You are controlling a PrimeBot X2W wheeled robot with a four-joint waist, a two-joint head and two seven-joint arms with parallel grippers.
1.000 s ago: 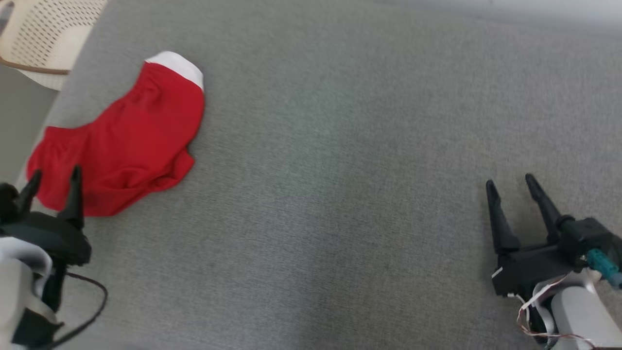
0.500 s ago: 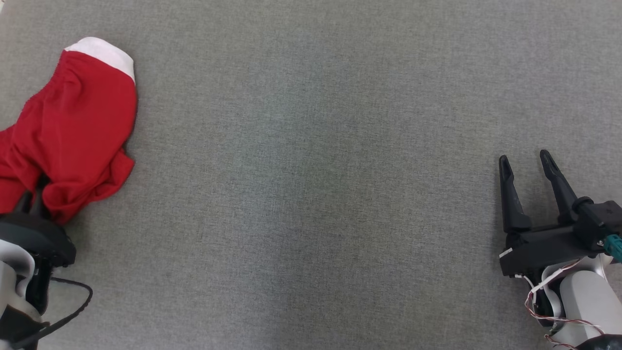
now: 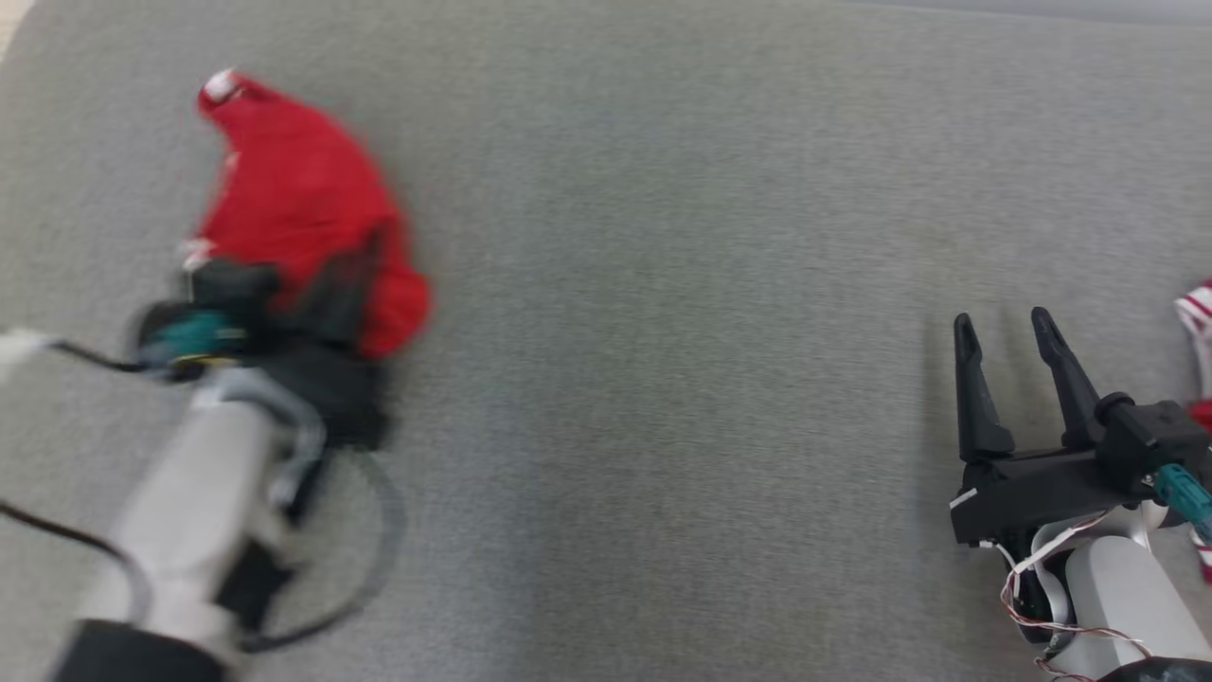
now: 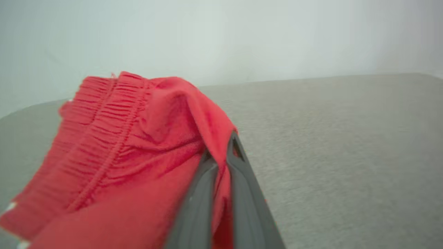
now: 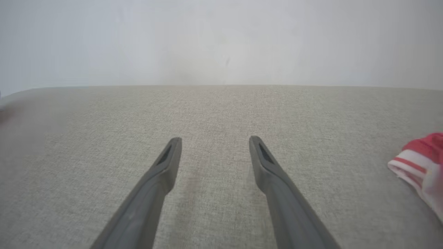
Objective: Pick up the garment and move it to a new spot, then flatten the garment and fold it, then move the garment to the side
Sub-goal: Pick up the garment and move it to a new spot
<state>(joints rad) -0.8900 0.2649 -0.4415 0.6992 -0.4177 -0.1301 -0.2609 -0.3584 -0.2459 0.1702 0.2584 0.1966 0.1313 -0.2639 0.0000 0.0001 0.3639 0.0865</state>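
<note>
Pinching a fold of red shorts [image 4: 131, 138] for carrying: left gripper [image 4: 221, 160]. Right gripper [image 3: 1002, 320] waits spread, well right of them.

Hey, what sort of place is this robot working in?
Probably a plain test room set up for cloth folding, though that's a guess. A wide grey fabric-covered surface meets a bare pale wall, and the items are clothes: a red garment and a red-and-white striped cloth.

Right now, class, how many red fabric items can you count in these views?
2. The red garment is pinched in the left gripper at the left; a red-and-white striped piece lies at the right edge, beside the right gripper. Others may be out of frame.
</note>
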